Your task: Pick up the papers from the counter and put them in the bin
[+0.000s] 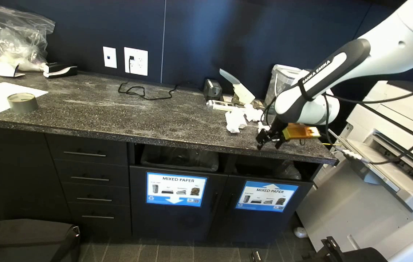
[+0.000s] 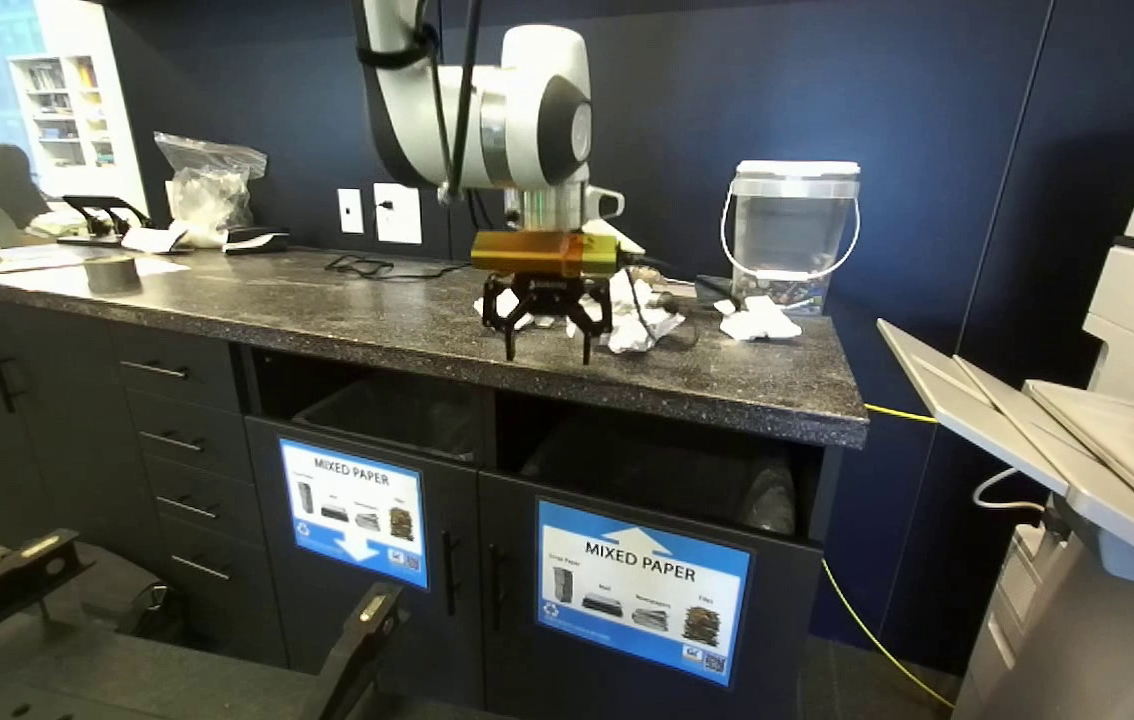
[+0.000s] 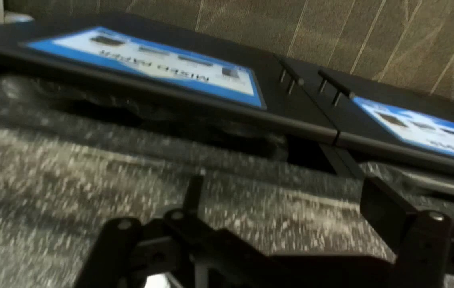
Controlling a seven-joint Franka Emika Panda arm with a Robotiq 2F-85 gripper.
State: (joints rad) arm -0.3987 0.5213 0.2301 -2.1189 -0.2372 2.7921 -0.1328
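White papers (image 1: 233, 120) lie on the table (image 1: 148, 118) above the bin (image 2: 782, 605), interior too dark to check. Your gripper (image 2: 548, 356) hangs above it too, jaws apart, empty; you likely have these left.

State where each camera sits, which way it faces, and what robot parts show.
An exterior view: high in front of the counter, looking down at it; the arm enters upper right.
An exterior view: in front, above counter height, facing the bins; arm overhead, open gripper.
Wrist view: on the arm, facing over the counter's edge toward signs and floor; fingers at bottom.
Both exterior views share papers, counter, bins, arm and gripper.
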